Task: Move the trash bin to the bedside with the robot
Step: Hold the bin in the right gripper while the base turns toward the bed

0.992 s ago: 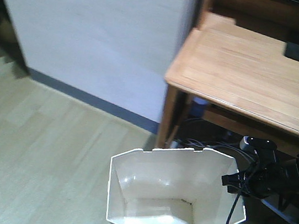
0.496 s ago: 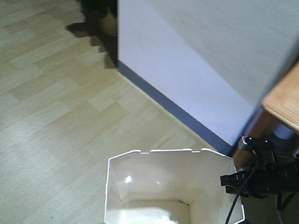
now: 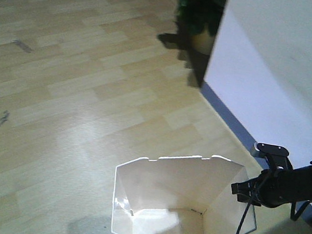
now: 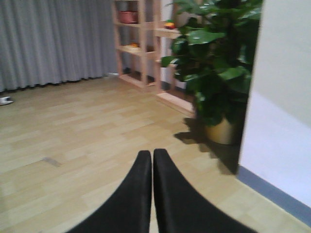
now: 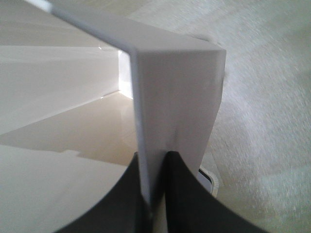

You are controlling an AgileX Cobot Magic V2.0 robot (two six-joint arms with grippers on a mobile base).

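The white trash bin with its angular notched rim sits at the bottom of the front view, cream inside. My right gripper reaches in from the right edge and is shut on the bin's right rim. In the right wrist view its two black fingers pinch the bin's wall between them. My left gripper is shut with nothing in it, pointing across bare floor. The bedside is out of view.
Light wood-look floor spreads to the left and back. A white wall with a grey skirting runs along the right. A large potted plant stands at the wall's corner. Wooden shelves and grey curtains lie beyond.
The whole view has swung left: the wooden desk has nearly left the frame, and the wall has slid right. Open floor and the plant have come in. The bin and right gripper keep their place.
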